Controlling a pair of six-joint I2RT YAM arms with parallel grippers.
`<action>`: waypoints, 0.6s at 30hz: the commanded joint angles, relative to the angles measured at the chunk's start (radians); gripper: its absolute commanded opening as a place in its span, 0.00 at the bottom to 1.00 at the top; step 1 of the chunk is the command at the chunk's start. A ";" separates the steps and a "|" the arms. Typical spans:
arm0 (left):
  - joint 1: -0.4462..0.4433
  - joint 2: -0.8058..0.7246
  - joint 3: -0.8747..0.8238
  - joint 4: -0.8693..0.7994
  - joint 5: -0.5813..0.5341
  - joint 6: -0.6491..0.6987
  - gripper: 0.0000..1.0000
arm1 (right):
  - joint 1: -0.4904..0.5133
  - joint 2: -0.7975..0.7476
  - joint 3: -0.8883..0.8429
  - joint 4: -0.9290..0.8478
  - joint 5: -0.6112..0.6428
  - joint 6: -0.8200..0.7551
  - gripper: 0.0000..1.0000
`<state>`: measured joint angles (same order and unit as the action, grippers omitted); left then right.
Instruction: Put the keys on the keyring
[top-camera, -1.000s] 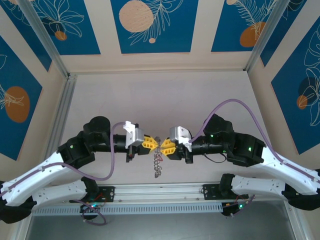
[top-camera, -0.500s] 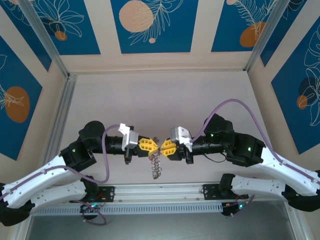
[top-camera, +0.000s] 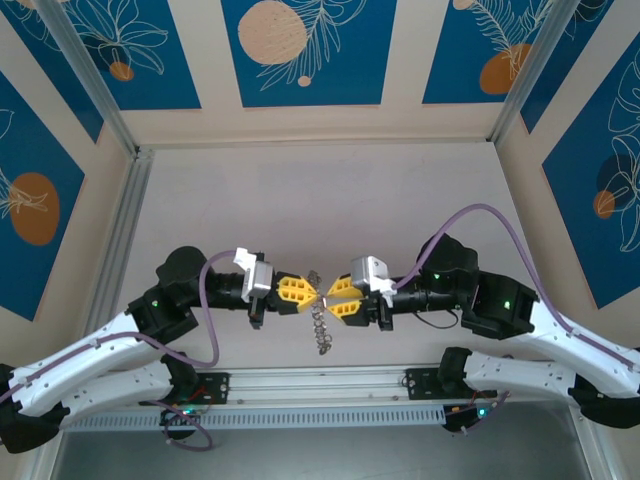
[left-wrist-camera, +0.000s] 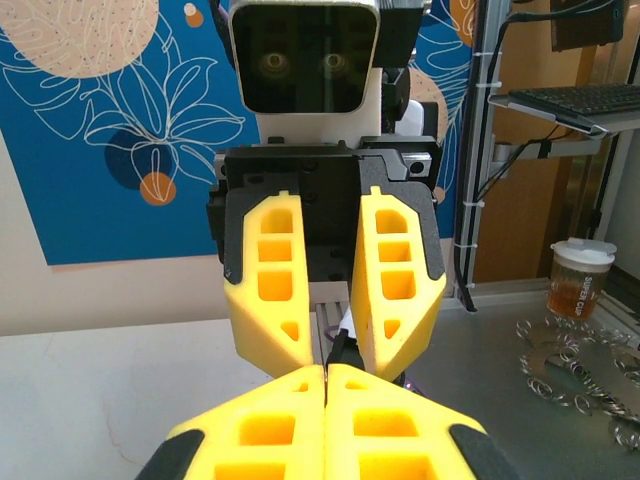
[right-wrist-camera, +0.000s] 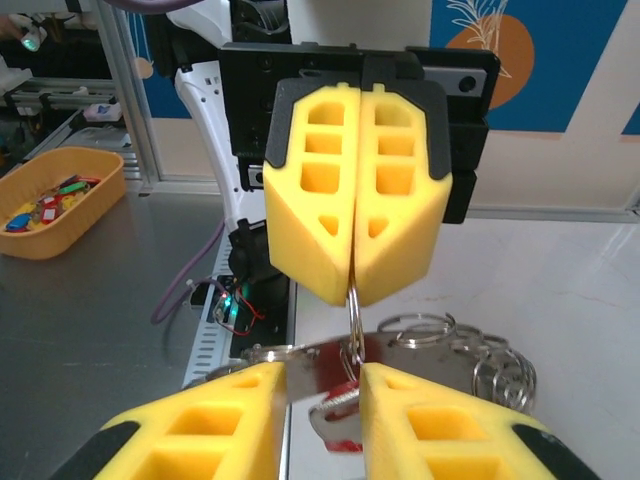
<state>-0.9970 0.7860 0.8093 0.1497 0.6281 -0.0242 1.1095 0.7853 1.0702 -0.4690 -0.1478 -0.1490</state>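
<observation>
Threading is judged to be the step in hand. The keyring, a thin wire loop, is pinched in the clenched left gripper (fingers pressed flat together, no gap). It is held in the air between the two arms, above the near part of the table.

The right gripper is set tip to tip against the left one. Its jaws are seen parted, with a red-headed key lying in the gap, right under the ring wire. Whether that key is pinched by the pads or only rests between them cannot be told.

Small linked metal rings are seen dangling in a short string below the meeting point, toward the arm bases. Linked rings are seen just behind the red-headed key.

The key touches the wire, but whether it has been threaded on cannot be made out (the join is hidden by the fingers).

If it is on, a full release and a straight pull-back of the right gripper are called for, with the left grip held firm. If not, the key's hole must be fed along the wire end. An orange tray is noted off to the side (not in play).
</observation>
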 joint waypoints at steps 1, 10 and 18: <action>0.006 -0.027 0.022 0.047 -0.003 0.021 0.00 | -0.007 -0.040 -0.022 0.034 0.061 0.025 0.28; 0.010 -0.002 0.018 0.143 0.036 -0.003 0.00 | -0.018 -0.049 -0.029 0.077 0.023 0.045 0.34; 0.009 0.039 -0.004 0.273 0.064 -0.033 0.00 | -0.028 0.013 -0.016 0.097 -0.031 0.049 0.35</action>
<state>-0.9951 0.8223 0.8093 0.2878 0.6567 -0.0330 1.0878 0.7826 1.0508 -0.3981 -0.1432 -0.1116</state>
